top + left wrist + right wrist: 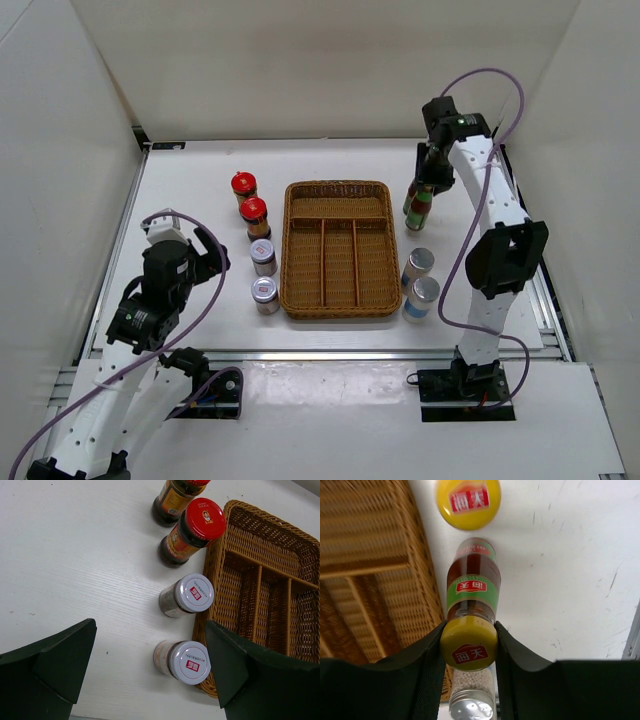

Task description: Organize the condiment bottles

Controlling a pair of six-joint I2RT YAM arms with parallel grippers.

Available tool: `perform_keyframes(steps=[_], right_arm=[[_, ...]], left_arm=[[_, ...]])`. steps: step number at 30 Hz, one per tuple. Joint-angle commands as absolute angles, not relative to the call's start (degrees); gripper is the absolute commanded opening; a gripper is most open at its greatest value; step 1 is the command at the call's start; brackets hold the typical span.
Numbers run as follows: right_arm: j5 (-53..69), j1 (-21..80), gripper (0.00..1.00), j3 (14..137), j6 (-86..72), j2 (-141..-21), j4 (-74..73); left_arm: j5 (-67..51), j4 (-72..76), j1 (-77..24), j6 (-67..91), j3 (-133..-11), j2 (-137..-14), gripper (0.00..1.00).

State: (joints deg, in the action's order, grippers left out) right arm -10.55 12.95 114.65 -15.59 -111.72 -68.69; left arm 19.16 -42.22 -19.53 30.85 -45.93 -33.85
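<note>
R gripper (470, 635) tight on yellow-capped bottle (470, 592), its cap hidden in top view; L gripper (150, 627) wide apart, empty.

Tray (338, 185) left flank: red-capped jars (254, 211) and silver-lidded brown jars (263, 256) in tight file, gaps narrow. Table (185, 190) left of them: open. Right flank: blue-white jars (418, 268), slim bottles (420, 203) crowd passage.

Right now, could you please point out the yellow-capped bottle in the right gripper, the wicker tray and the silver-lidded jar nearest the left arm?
Yellow-capped bottle (468, 643): right wrist view, on its cap.
Wicker tray (338, 186): top external view, on its far rim.
Silver-lidded jar (189, 662): left wrist view, on its lid.
</note>
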Motion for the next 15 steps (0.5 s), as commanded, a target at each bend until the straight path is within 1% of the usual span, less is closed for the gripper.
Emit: perform_keyframes(steps=[1,4,6,10,15], right_arm=[[-13.1,14.0,0.00,126.6,-14.8,-109.5,-68.9],[-10.8,15.0,0.00,133.0,-14.2,-108.9,-68.9],[-6.7,15.8,0.00,135.3,-13.6,-109.5,-68.9],[-2.9,19.2,0.00,136.7,-14.2,-111.4,-66.8],[-2.1,23.0,0.00,138.1,-15.4,-115.9,-66.1]], left_arm=[[19.8,-41.3,-19.8,30.2,-45.8,-33.4,1.00],[19.8,-40.8,-19.8,30.2,-45.3,-33.4,1.00],[19.8,-40.8,-19.8,30.2,-45.3,-33.4,1.00],[19.8,-40.8,-19.8,30.2,-45.3,-33.4,1.00],[19.2,-40.8,-20.3,29.7,-45.8,-33.4,1.00]])
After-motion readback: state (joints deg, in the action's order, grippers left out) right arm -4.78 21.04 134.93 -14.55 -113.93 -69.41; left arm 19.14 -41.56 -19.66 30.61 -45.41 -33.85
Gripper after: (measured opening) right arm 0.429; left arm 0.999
